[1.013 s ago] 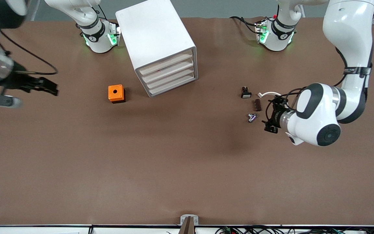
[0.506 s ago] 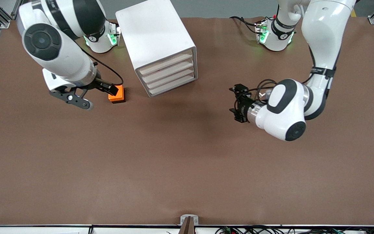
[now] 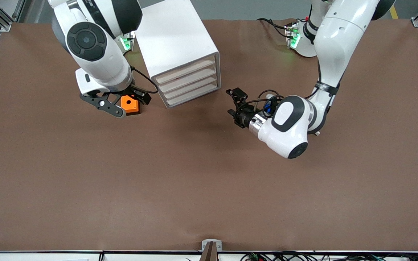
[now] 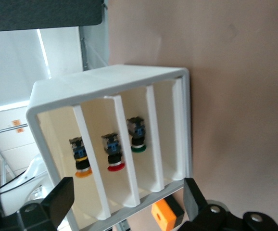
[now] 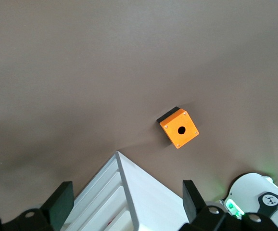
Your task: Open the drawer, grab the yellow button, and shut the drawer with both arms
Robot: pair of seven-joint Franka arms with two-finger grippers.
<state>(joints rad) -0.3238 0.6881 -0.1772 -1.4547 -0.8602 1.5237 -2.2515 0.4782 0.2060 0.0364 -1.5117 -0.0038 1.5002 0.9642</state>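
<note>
White drawer cabinet (image 3: pixel 180 50), orange cube (image 3: pixel 130 105) beside it, both end effectors nearby.

We see orange cube (image 3: pixel 130 104) with round hole | on brown table (image 3: pixel 158 181) | beside the white cabinet.

Right gripper (image 3: pixel 131 99), previously at the table's edge, now hangs over the orange box (image 3: pixel 130 105). Left gripper (image 3: pixel 235 103) now faces the drawer unit (image 3: pixel 180 50), jaws spread.
</note>
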